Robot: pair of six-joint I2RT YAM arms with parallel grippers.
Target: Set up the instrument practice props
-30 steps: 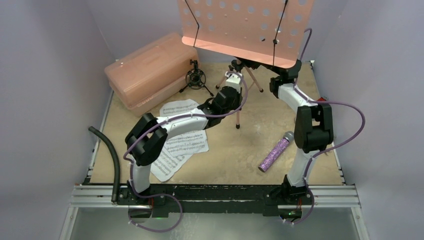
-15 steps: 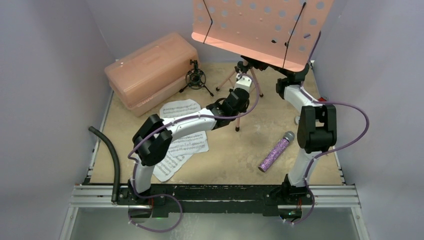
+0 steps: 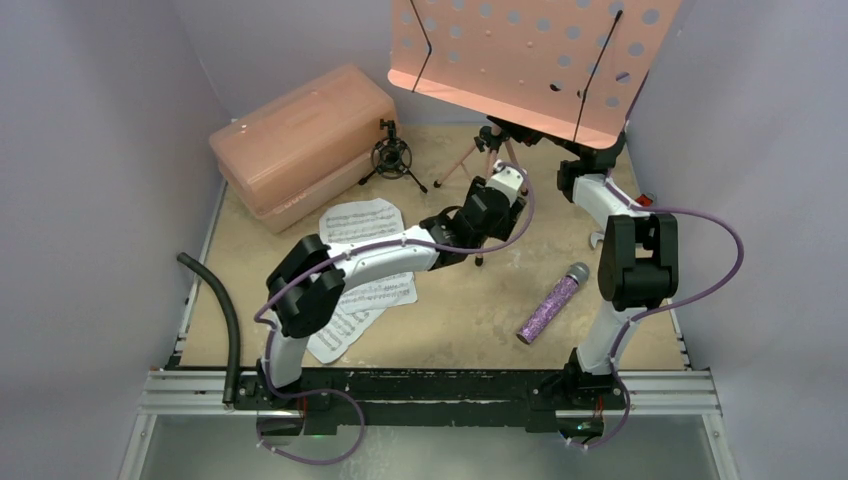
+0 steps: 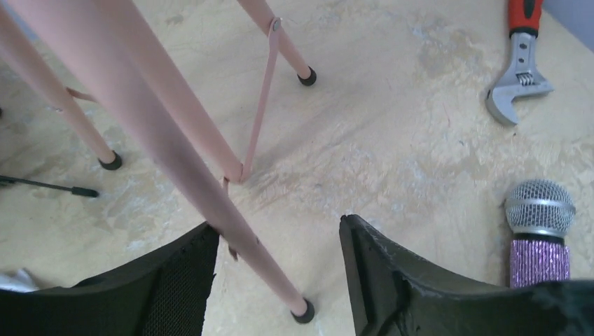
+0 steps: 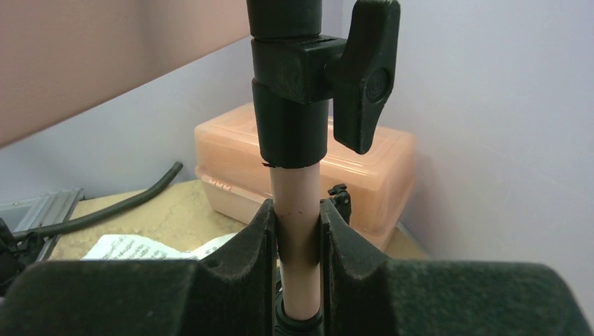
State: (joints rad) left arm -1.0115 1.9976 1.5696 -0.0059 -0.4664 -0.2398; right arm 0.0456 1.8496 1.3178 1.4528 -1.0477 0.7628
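Pinching the pink music stand (image 3: pixel 520 50) by its pole, just under the black clamp collar (image 5: pixel 291 105), the right claw (image 5: pixel 297 224) is pressed against it from both sides. The left claw (image 4: pixel 279 227) stands spread low over the bench (image 4: pixel 392 140), one tripod leg (image 4: pixel 189 154) passing between its fingers, nearer the left one. The glittery purple microphone (image 4: pixel 539 231) lies flat to its right.
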